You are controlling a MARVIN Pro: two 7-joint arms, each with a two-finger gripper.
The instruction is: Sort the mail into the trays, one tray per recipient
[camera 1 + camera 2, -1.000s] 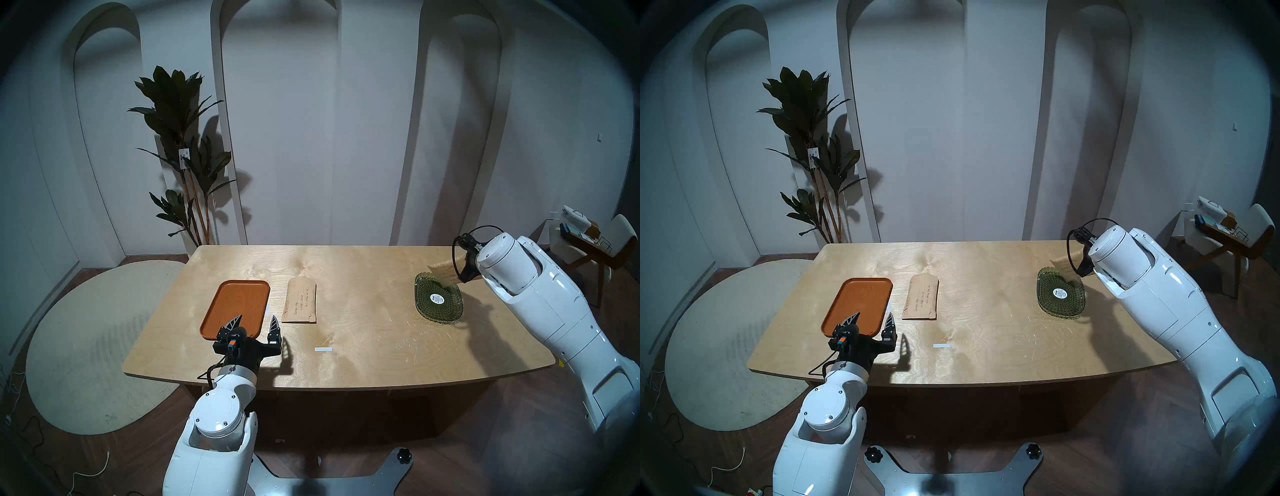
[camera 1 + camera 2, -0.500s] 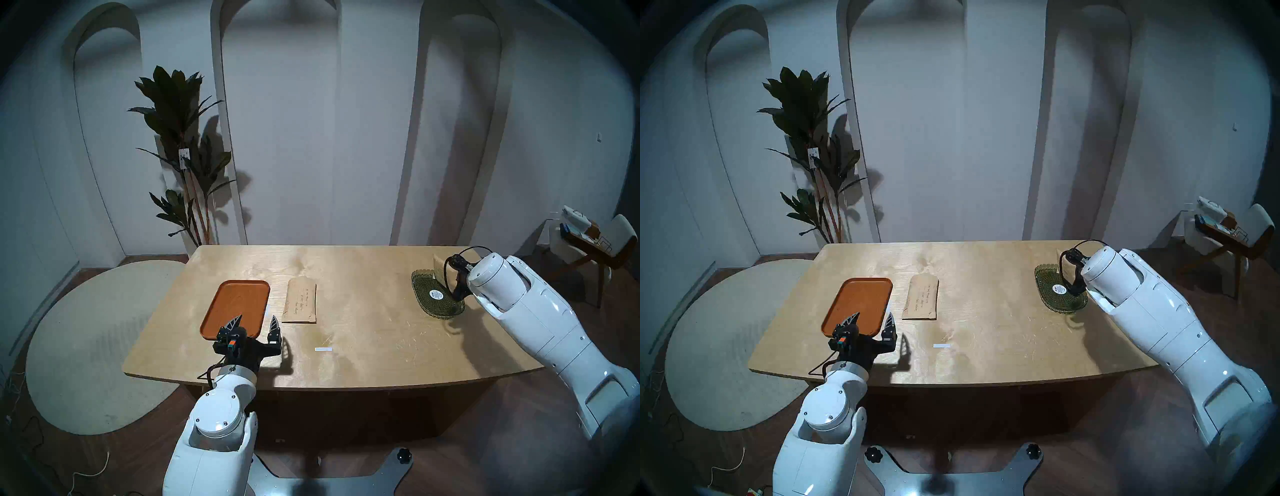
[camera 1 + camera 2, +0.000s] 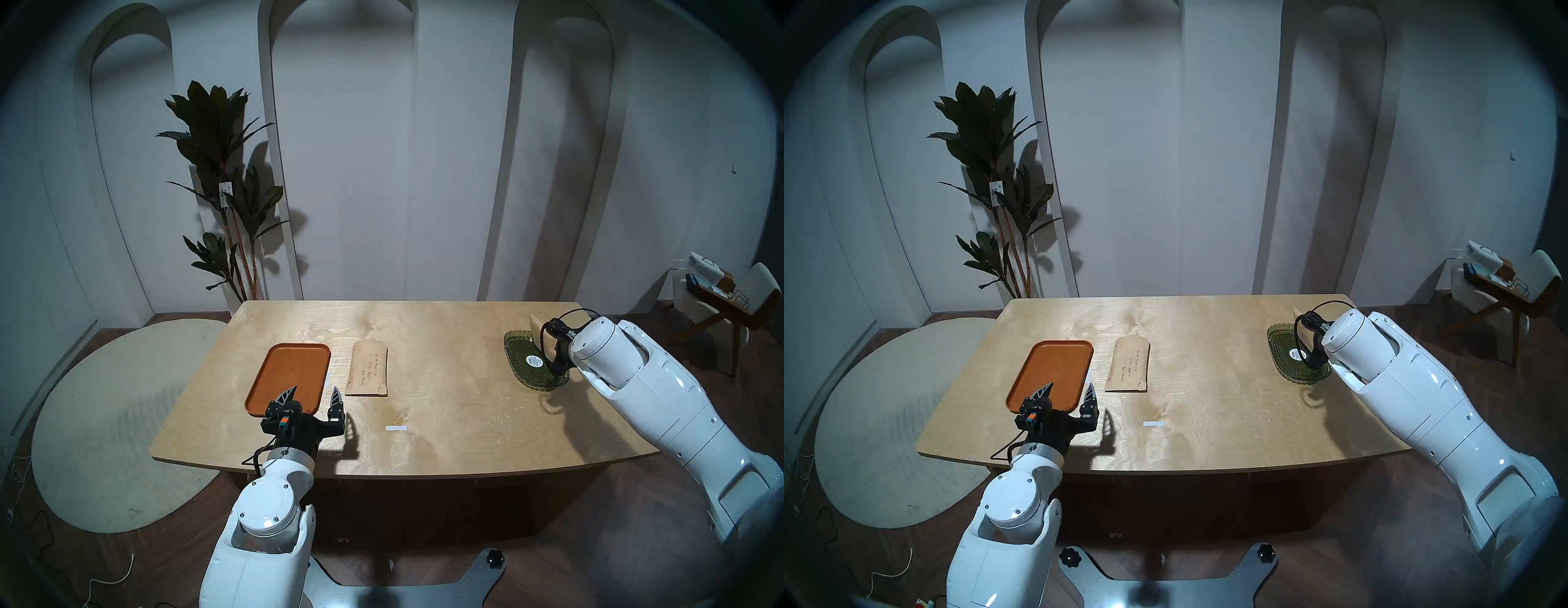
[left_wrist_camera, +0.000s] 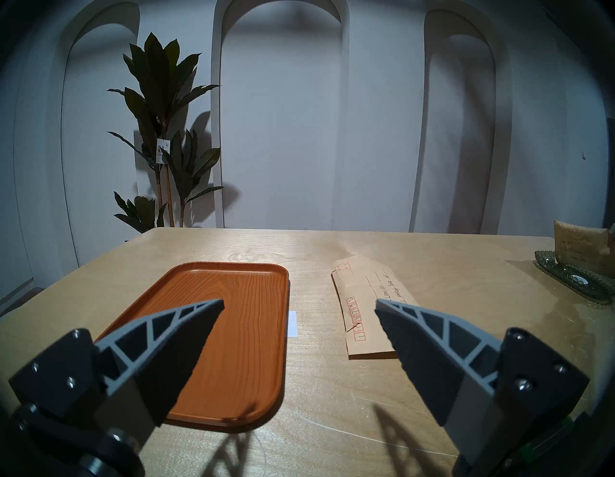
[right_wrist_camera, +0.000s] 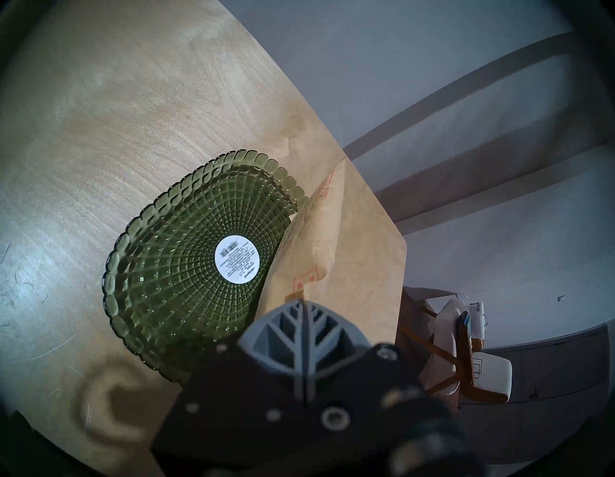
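While the right gripper clamps a tan paper envelope tilted over the scalloped green glass dish at the right of the frame, the left gripper gapes above the smooth orange tray, second envelope flat beside it

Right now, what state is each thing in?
left hand: open, empty, above the table.
right hand: shut on the held envelope.
held envelope: on edge, over the green dish's side.
green dish: empty.
orange tray: empty.
second envelope: flat on the table.
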